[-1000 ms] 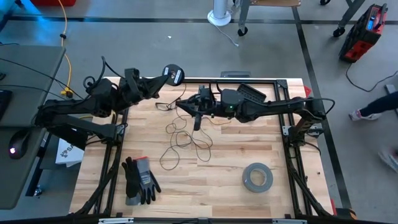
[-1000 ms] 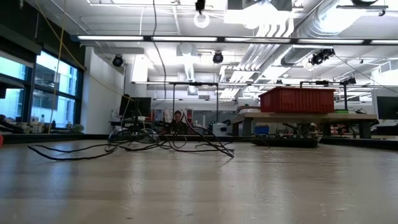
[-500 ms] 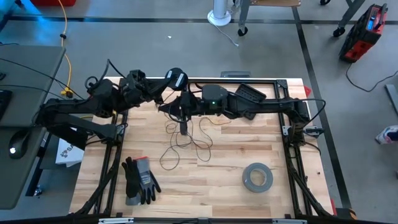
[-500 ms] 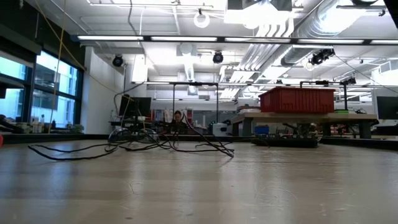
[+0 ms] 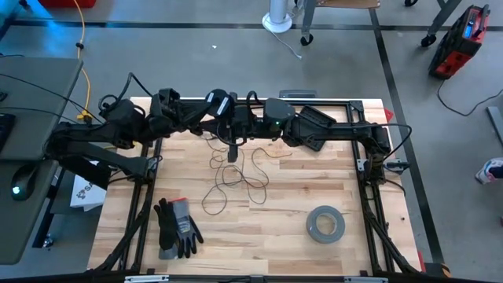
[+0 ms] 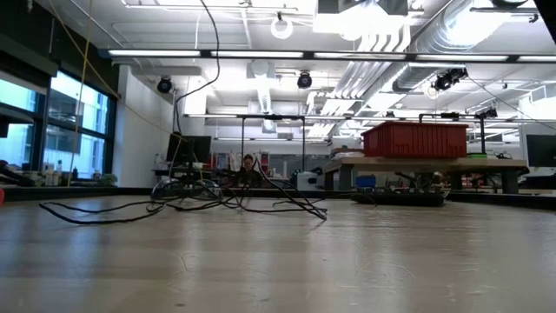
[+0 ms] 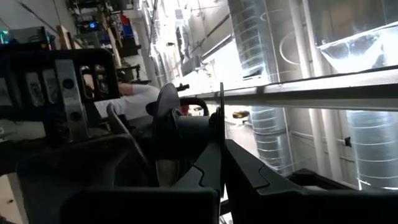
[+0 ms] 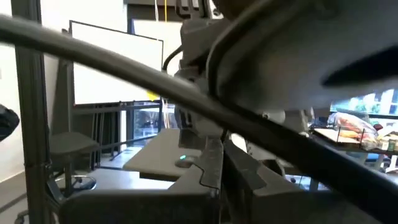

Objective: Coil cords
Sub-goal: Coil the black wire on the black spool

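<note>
My left claw pinches the spool; my right claw, pressed together, sits just beside, cord trailing below.

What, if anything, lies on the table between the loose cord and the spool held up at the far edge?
Nothing visible. The cord lies in loose loops mid-table and rises to the spool, held by the shut left gripper. The gloves and tape roll lie nearer the front, apart.

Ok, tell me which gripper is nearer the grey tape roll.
Right. The right gripper hangs over the cord at the table's far middle; the left gripper, holding the spool, sits farther from the grey tape roll.
</note>
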Available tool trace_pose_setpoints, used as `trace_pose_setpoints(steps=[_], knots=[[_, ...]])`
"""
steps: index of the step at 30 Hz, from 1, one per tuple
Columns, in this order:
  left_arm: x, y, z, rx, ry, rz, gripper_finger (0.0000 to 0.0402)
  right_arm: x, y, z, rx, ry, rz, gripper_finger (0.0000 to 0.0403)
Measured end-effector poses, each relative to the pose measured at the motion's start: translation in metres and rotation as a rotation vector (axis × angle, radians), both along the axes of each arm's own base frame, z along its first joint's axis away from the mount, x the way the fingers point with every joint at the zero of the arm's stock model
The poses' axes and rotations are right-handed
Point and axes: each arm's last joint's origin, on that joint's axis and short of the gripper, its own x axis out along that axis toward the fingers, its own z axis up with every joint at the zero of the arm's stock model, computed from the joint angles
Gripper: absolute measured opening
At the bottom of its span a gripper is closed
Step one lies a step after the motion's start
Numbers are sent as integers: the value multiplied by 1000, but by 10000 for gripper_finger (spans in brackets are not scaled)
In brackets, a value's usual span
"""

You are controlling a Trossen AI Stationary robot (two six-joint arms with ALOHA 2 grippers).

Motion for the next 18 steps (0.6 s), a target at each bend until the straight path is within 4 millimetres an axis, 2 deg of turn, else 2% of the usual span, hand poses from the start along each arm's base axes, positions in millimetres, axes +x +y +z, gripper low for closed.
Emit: trace_pose_setpoints(steps=[10,18], knots=[[-9,-9,4,-14,-21,-19,0,-3,-8,7,2,-59,-5,0],[-9,-9,3,-30,-8,27,0,-7,-15,14,21,-126,82,0]])
